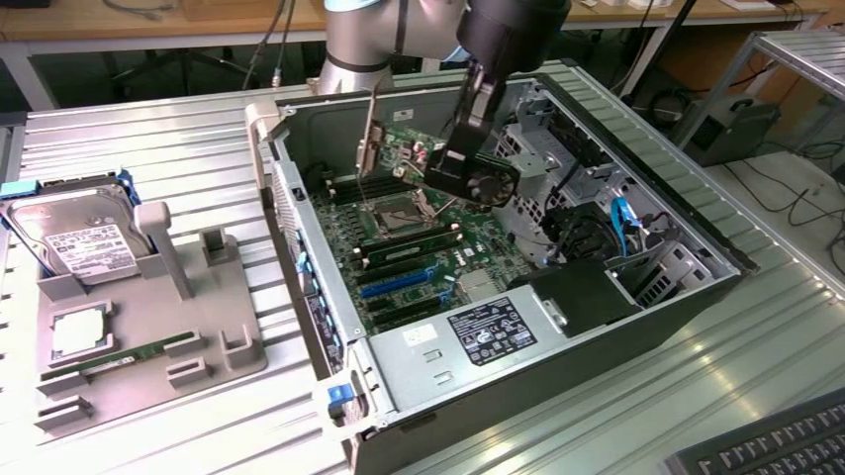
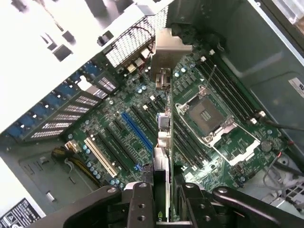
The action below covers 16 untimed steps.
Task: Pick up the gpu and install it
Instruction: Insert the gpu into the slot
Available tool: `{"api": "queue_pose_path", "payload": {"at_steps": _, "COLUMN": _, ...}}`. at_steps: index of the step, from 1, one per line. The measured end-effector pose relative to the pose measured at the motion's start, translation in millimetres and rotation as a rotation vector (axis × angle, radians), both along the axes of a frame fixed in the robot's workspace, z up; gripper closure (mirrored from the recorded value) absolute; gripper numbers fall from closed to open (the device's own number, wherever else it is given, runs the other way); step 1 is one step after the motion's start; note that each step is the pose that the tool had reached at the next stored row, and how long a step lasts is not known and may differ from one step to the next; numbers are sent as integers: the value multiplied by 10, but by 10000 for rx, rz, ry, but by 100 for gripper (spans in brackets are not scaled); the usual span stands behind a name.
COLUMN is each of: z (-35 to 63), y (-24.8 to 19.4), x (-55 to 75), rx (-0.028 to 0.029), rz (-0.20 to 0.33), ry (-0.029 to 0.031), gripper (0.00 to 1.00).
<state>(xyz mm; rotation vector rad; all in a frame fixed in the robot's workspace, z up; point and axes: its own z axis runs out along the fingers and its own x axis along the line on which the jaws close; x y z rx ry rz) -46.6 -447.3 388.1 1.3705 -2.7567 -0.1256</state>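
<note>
gpu clamped edge-on in claw, over motherboard

Ribbed metal tabletop; wooden desk behind; cables on floor.

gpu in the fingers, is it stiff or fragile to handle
The gpu is probably stiff: its thin edge runs straight out from the fingers. Likely fragile, with an exposed fan; gripped at one end, it may pivot.

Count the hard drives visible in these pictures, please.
1. The hard drive sits in the grey holder at the exterior view's left, outside the case; others may be hidden inside.
</note>
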Motion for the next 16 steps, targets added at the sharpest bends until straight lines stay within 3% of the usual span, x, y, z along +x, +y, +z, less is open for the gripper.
{"api": "queue_pose_path", "payload": {"at_steps": 10, "z": 0, "y": 0, "x": 0, "rx": 47, "rz": 1761, "ry": -35, "gripper": 74}}
{"api": "queue_pose_path", "payload": {"at_steps": 16, "z": 0, "y": 0, "x": 0, "rx": 110, "rz": 2759, "ry": -67, "gripper": 74}}
